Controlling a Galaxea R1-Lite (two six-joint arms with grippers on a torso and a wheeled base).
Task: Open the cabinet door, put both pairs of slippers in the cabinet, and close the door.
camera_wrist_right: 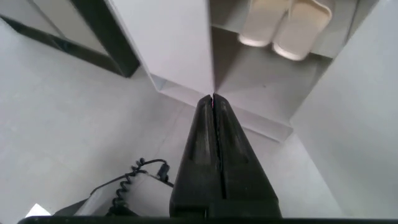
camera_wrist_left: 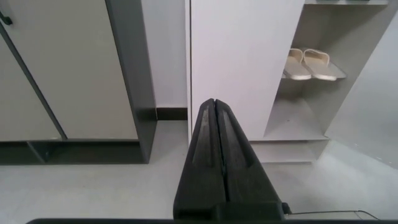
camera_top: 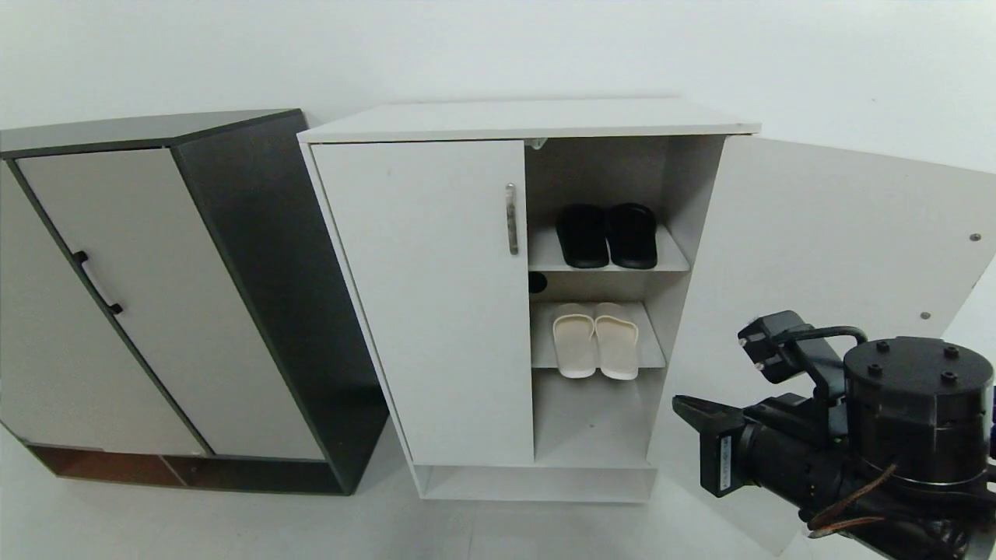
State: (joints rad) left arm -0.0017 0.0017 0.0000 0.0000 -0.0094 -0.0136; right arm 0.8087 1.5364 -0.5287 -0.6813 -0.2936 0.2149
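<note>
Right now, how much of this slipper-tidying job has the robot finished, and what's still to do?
Done: the white cabinet has its right door open, the black slippers sit on the upper shelf and the white slippers one level lower. In hand: nothing; the left gripper and right gripper are both shut and empty, facing the cabinet. Left: swinging the open door closed.

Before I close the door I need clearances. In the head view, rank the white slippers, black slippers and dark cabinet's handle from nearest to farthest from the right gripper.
From the right gripper:
1. white slippers, lower shelf, up and left of it.
2. black slippers, shelf above.
3. dark cabinet's handle, far left.
</note>
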